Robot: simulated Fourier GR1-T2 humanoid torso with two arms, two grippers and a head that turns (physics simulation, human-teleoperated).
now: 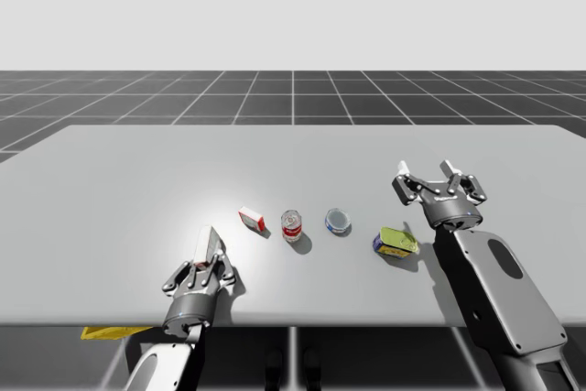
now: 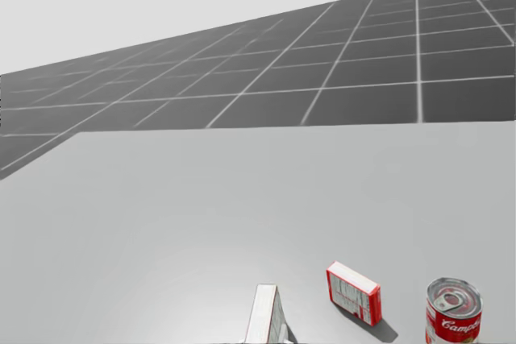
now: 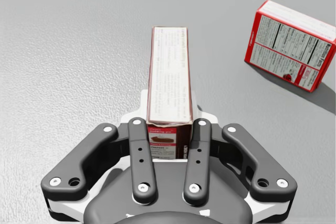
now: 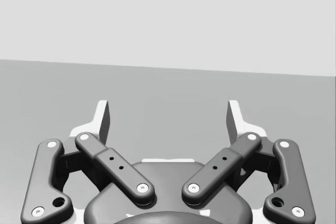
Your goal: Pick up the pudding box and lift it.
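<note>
The pudding box (image 3: 168, 72) sits between the fingers (image 3: 137, 153) of my left claw (image 3: 169, 129). Both fingers press its long flat faces from two sides, so that claw is pinching the box by its near end. The box's long axis runs straight out along the claw. In the high view that is toward 12 o'clock from the left claw (image 1: 209, 267), with the pudding box (image 1: 211, 244) standing on a narrow edge near the front of the worktop (image 1: 137, 190).

I cannot tell whether its lower edge is clear of the worktop.

The red box (image 1: 252, 219) lies near, at about 1 o'clock from the held one and apart from it. The can (image 1: 291, 225) is further round, toward 2 o'clock.

My right claw (image 1: 439, 180) hovers well apart at 3 o'clock, fingers spread and nothing between them.

With the left arm gripping, I judge the coming move is a plain rise. The grip is at one end, so the far end may droop. Going straight up should also keep it off the red box.
</note>
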